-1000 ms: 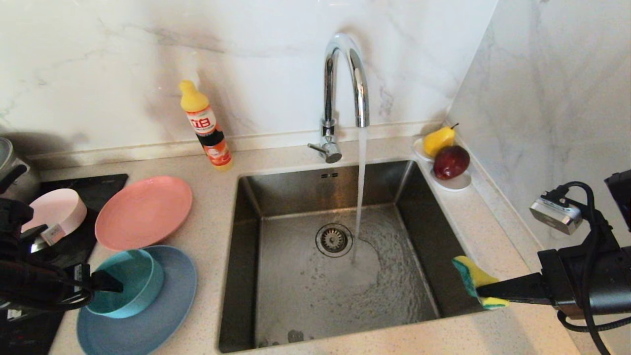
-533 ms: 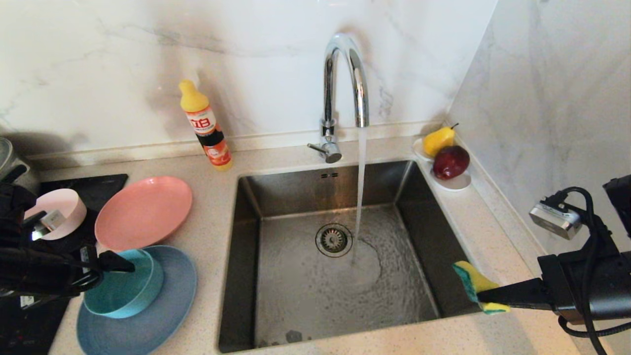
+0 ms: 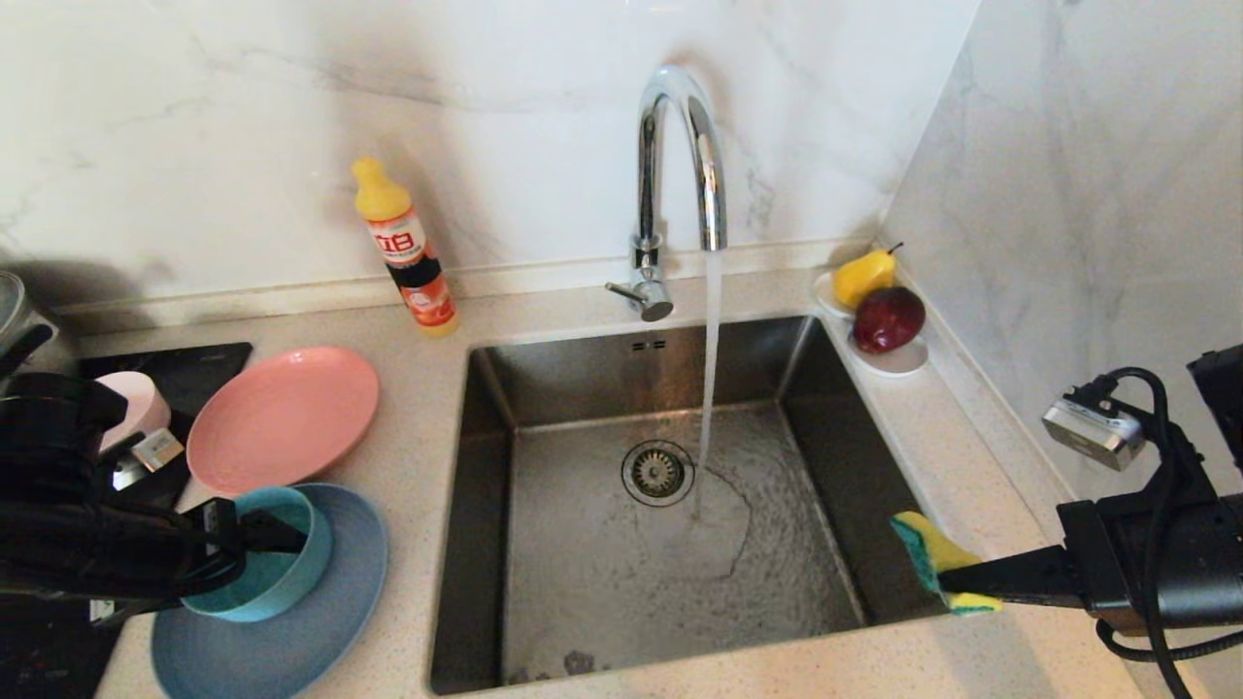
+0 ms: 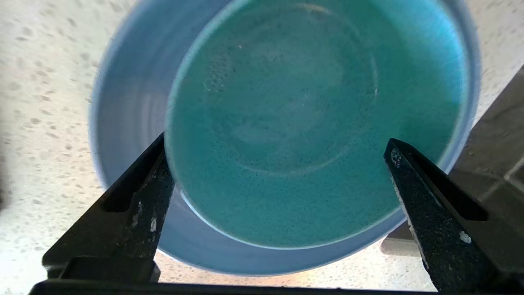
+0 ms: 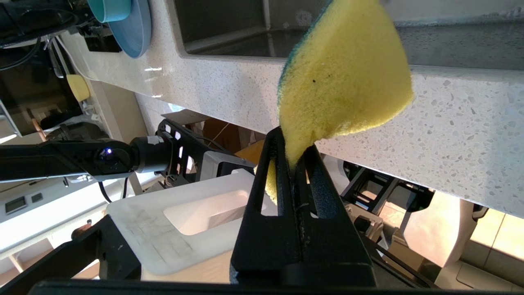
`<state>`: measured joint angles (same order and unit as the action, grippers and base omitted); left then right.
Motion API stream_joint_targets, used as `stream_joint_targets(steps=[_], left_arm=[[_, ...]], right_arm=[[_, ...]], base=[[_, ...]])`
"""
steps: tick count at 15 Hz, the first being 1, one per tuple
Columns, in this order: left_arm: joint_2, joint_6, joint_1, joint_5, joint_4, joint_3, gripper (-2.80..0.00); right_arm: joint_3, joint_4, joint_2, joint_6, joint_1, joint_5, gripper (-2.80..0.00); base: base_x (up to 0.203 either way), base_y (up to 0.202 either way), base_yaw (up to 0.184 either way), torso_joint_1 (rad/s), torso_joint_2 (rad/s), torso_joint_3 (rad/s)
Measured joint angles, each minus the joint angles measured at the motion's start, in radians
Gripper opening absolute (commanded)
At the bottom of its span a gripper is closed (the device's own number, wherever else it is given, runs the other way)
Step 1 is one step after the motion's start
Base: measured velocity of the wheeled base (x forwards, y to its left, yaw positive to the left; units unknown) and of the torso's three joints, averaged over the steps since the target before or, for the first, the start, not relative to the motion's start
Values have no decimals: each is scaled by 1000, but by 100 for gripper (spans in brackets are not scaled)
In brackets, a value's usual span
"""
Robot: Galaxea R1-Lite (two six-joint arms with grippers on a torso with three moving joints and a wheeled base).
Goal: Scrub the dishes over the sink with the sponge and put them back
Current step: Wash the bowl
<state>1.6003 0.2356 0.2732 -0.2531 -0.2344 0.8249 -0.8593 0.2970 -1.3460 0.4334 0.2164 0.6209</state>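
A teal bowl (image 3: 282,578) stands on the light blue plate (image 3: 320,631) on the counter left of the sink (image 3: 583,592). My left gripper (image 3: 277,534) hovers open over the bowl. In the left wrist view the gripper (image 4: 277,139) has one finger at the rim of the bowl (image 4: 311,123) and the other over its inside, with the plate (image 4: 131,110) beneath. The salmon-pink plate (image 3: 282,417) lies behind them. The pale pink bowl (image 3: 141,398) is half hidden by my left arm. My right gripper (image 3: 947,582) is shut on the yellow-green sponge (image 3: 927,553) above the sink's right rim. The sponge (image 5: 348,73) sticks out past the gripper (image 5: 292,143).
Water runs from the chrome tap (image 3: 680,146) into the sink beside the drain (image 3: 657,472). A detergent bottle (image 3: 403,248) stands at the back. A white saucer (image 3: 898,359) with a pear and a red fruit sits by the right wall. A black hob (image 3: 184,369) lies far left.
My left gripper has moved right, from the bowl's left edge to over the teal bowl, still open. The right arm and the sponge have stayed in place.
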Motion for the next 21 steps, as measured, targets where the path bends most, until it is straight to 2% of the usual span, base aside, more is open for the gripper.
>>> stream_joint_targets(steps=[5,8,13,16,21], left_arm=[[19,-2,-3,15,41,-9,0],[38,-3,-2,88,76,-13,0],[60,-18,15,131,115,-14,0],[74,-51,35,161,136,-13,0],[85,-98,90,165,166,-8,0]], right_arm=[[1,0,-5,0,-1,1,-280],[3,0,-5,0,-1,1,-280],[8,0,-5,0,-1,1,-280],[7,0,-5,-7,-1,1,-280],[14,0,-11,-12,-1,1,-280]], base=[[0,0,0,0,0,0],[0,0,0,0,0,0],[0,0,0,0,0,0],[0,0,0,0,0,0],[0,0,0,0,0,0]])
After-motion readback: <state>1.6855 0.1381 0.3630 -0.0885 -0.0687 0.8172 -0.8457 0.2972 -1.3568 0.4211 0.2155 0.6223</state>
